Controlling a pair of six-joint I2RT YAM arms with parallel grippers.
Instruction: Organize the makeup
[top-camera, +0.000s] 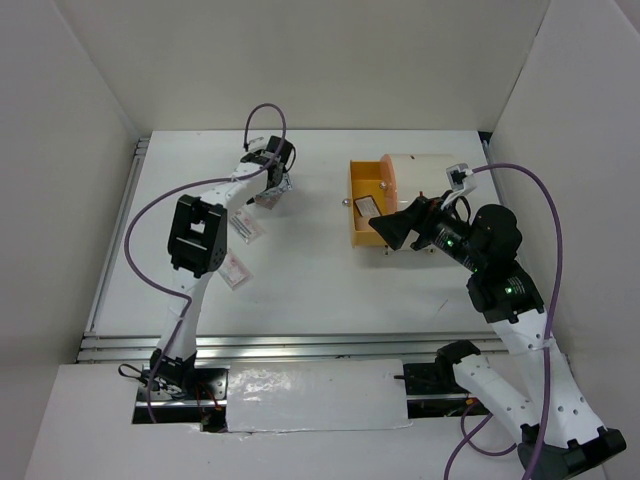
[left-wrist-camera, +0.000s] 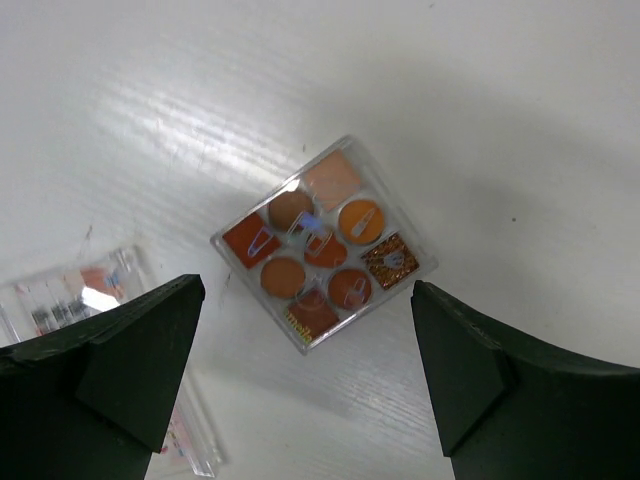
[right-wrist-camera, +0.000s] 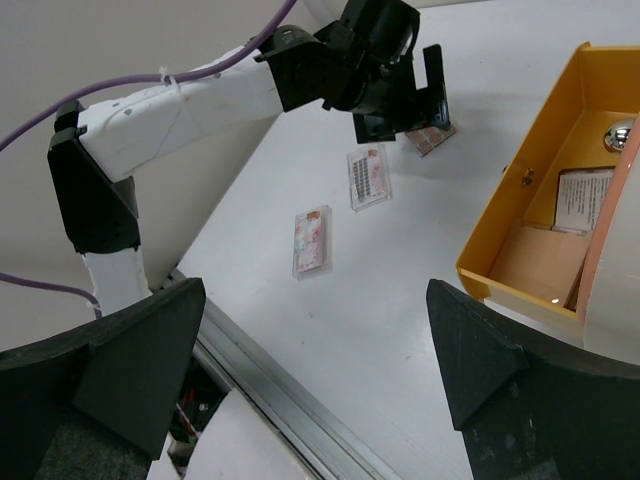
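Note:
A clear eyeshadow palette with orange, brown and beige pans lies flat on the white table. My left gripper hovers open just above it, one finger on each side, touching nothing. From above, that gripper is at the table's back left with the palette under it. Two white-pink packets lie nearer along the left arm. My right gripper stands open and empty beside the orange drawer. In the right wrist view both packets and the palette show.
The cream cylindrical container stands at the back right with its orange drawer pulled out to the left. In the drawer lie a white-labelled flat item and a beige flat piece. White walls enclose the table; a metal rail runs along its near edge.

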